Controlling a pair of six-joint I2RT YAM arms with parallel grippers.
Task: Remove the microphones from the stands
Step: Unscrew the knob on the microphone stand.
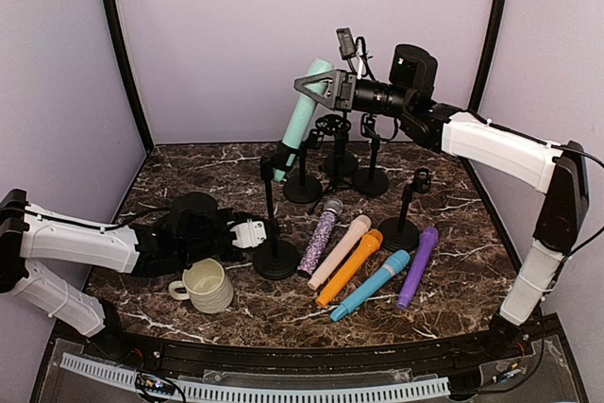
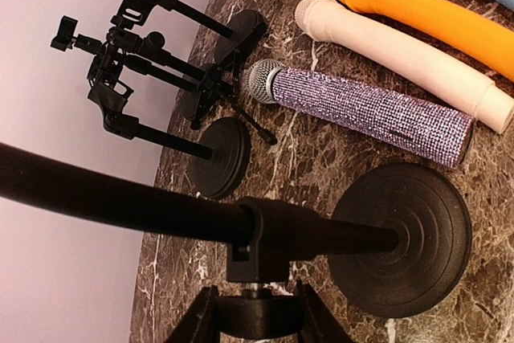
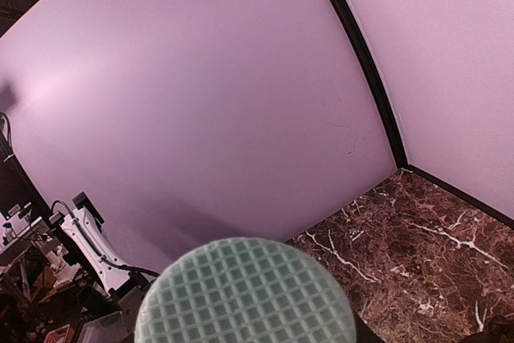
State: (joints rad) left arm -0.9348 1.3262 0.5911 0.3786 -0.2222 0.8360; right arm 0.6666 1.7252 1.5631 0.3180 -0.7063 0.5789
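The walls (image 1: 283, 35) are a soft, pale purple all around. Thin black strips (image 1: 123, 54) run up the corners where the walls meet. The table top (image 1: 472, 233) is dark brown stone with white lines wiggling through it. Along its near edge lies a black rail (image 1: 311, 356), and below that a white strip with little ridges (image 1: 283, 392). The light is soft and even.

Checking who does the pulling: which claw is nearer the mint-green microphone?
Right. The right claw is at the upper end of the mint-green microphone, gripping it; the left claw sits low beside the pole of the front stand, well away from it.
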